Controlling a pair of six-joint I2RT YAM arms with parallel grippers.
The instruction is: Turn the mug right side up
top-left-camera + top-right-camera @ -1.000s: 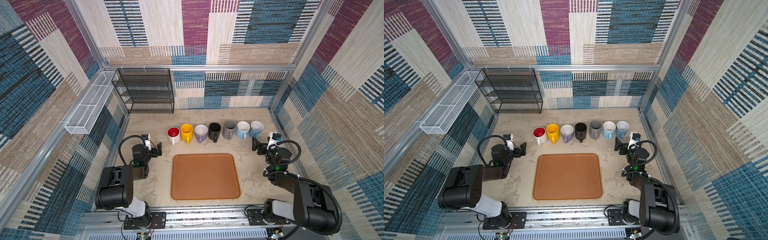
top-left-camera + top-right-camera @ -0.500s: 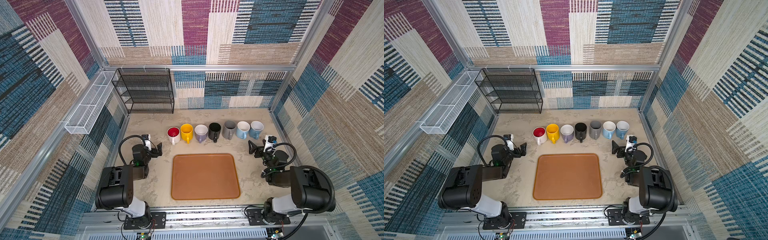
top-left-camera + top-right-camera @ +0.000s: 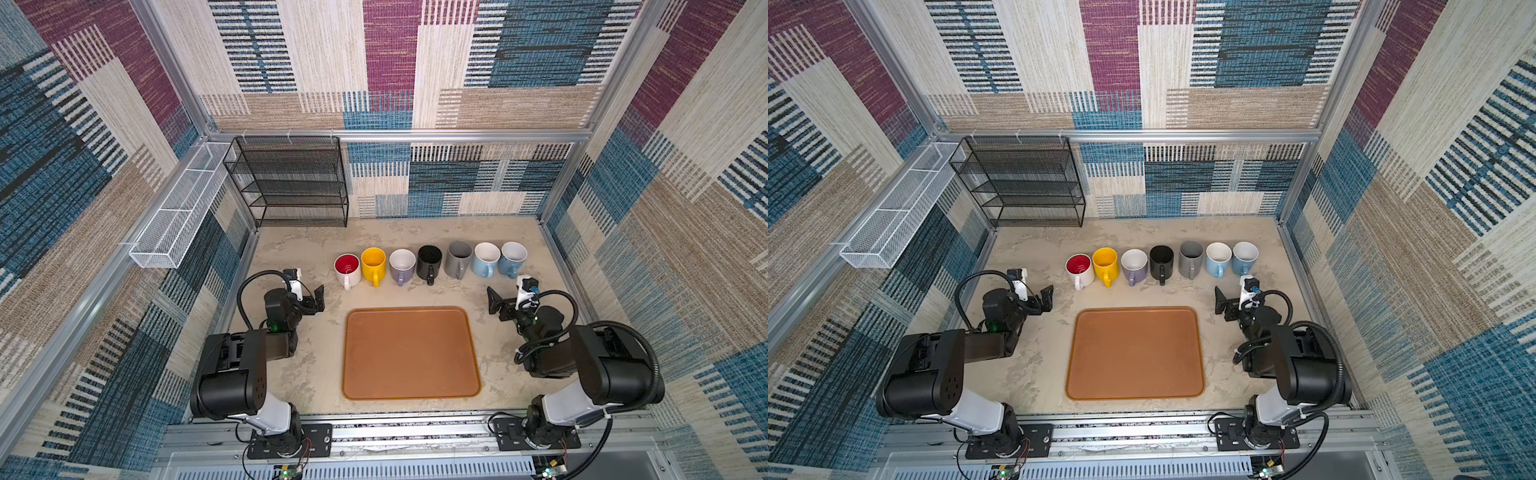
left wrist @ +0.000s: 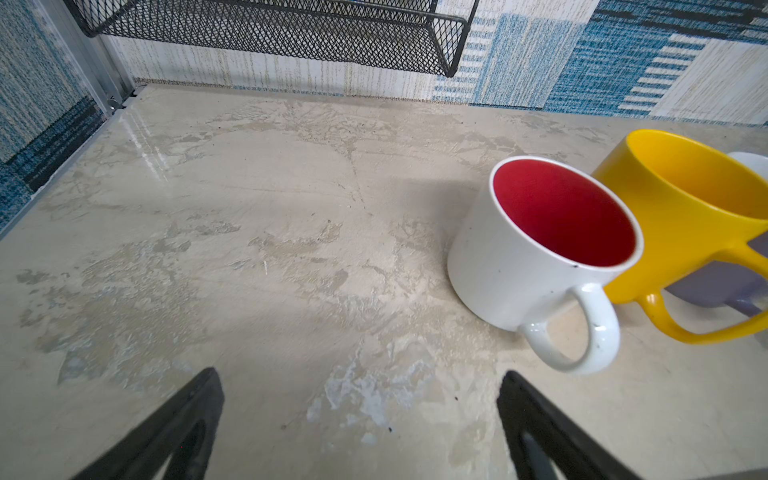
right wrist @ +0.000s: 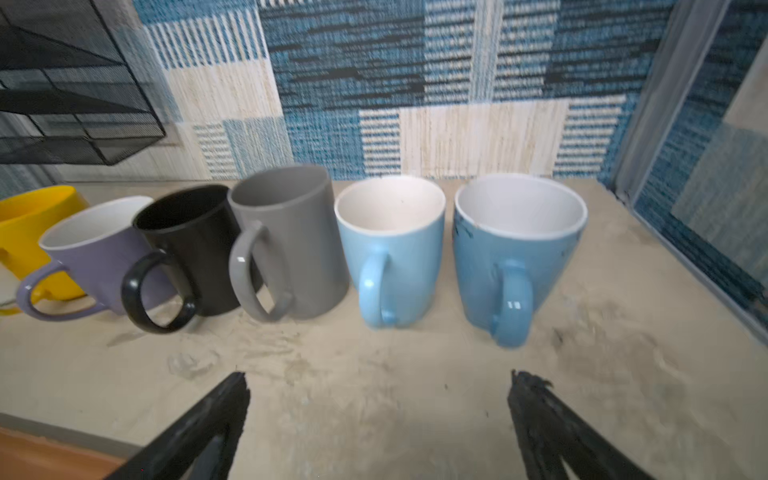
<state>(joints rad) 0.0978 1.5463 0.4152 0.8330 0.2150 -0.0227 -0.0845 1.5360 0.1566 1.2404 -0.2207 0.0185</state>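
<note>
- Seven mugs are standing in a row across the far half of the table [image 3: 299, 249]. Each has its mouth facing up and its handle pointing toward the near side. Which of them is the task's mug I cannot tell.
- From left to right they are sitting in this order, each just beside its neighbour:
  - white mug with a red inside [image 3: 347, 269]
  - yellow mug [image 3: 373, 264]
  - lilac mug [image 3: 402, 266]
  - black mug [image 3: 429, 262]
  - grey mug [image 3: 458, 259]
  - light blue mug [image 3: 485, 259]
  - blue mug [image 3: 513, 258]
- The right gripper [image 5: 376, 399] is hovering low on the near side of the light blue mug and the blue mug. Its jaws are standing wide apart and gripping nothing.
- The left gripper [image 4: 359, 386] is hanging low over bare table, left of and nearer than the white mug with a red inside. Its jaws are also spread wide and holding nothing.
- A brown tray [image 3: 411, 353] is lying flat between the two arms, on the near side of the row.
- A black mesh shelf rack [image 3: 291, 183] is hanging in the far left corner against the far wall.
- A white wire basket [image 3: 178, 216] is hanging on the left wall.
</note>
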